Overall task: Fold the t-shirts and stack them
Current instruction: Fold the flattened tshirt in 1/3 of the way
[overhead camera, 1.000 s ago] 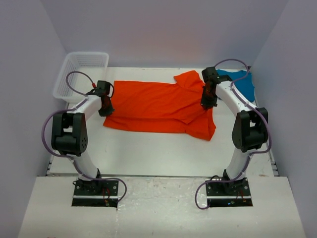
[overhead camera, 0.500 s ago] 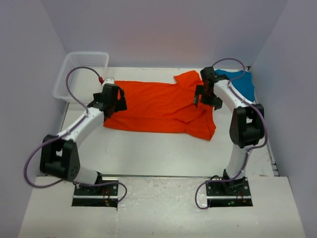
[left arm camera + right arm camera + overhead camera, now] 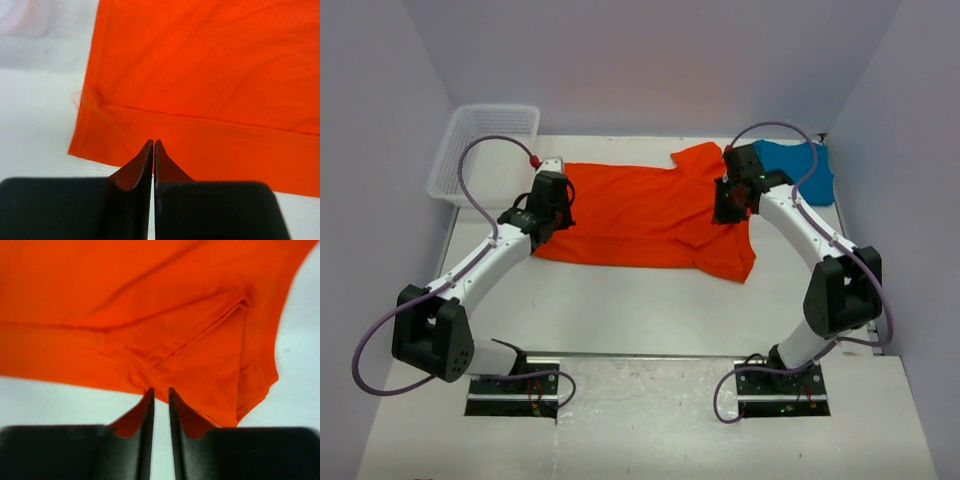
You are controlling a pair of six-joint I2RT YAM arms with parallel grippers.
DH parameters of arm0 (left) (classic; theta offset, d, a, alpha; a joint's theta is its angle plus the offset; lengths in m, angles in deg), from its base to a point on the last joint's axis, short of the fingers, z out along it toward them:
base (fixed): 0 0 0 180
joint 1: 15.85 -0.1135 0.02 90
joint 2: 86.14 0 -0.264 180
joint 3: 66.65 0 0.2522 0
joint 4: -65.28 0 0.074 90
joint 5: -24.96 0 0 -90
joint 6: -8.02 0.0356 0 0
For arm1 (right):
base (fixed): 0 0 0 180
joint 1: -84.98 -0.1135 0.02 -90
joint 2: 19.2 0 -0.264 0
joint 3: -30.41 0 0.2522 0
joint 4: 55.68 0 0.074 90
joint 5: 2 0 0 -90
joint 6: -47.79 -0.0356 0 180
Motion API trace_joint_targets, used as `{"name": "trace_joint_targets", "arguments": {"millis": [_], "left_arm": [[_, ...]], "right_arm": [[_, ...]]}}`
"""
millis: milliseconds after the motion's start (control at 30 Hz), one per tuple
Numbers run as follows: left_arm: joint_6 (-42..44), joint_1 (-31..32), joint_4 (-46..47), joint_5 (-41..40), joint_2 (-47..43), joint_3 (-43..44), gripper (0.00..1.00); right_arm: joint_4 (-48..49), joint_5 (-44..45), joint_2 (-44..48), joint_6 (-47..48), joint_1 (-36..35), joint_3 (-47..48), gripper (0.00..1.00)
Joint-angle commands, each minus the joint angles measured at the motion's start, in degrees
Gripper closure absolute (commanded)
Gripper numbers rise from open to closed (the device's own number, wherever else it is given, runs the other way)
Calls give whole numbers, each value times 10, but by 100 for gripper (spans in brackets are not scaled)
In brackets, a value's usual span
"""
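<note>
Orange-red cloth takes up the middle of the desk (image 3: 640, 300): the orange-red t-shirt (image 3: 640, 215) lies spread sideways, hem end to the left, and its right end is doubled over with a sleeve tucked in. The teal t-shirt (image 3: 802, 168) lies folded flat in the far right corner, apart from both arms. The left gripper (image 3: 153, 143) is above the hem end, jaws shut on nothing. The right gripper (image 3: 160, 390) is at the rumpled right end, jaws narrow with a thin slit, and we judge they hover empty above the cloth there. Risks as we see them: if both bites are shallow, the fabric may slide out on lifting. The right side may catch only the upper layer of the doubled part, which would skew the fold. Uneven travel of the two arms would drag the shirt instead of folding it. We cannot see part of the cloth's near edge, which the jaws' own bodies hide. From above, the wrists cover parts of the orange-red shirt. The layer count at the right end is unclear, and a cable crosses part of the teal shirt.
</note>
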Motion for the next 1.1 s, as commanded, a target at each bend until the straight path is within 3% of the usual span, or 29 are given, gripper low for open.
{"name": "trace_joint_targets", "arguments": {"millis": [0,100,200,733,867,1067], "left_arm": [[-14,-1,-5,58,2,13,100],[-21,-1,-10,84,8,16,80],[-20,-1,-10,92,-5,8,71],[0,-1,-27,94,-77,7,66],[8,-1,-30,89,-85,10,65],[13,-1,-28,93,-89,3,64]], "right_arm": [[52,-110,4,14,-27,-39,76],[62,-96,-16,14,-46,-49,24],[73,-104,-51,14,-48,-49,17],[89,-70,-166,-3,-53,-9,35],[81,-61,-173,-3,-54,5,44],[70,-48,-176,-1,-54,28,66]]}}
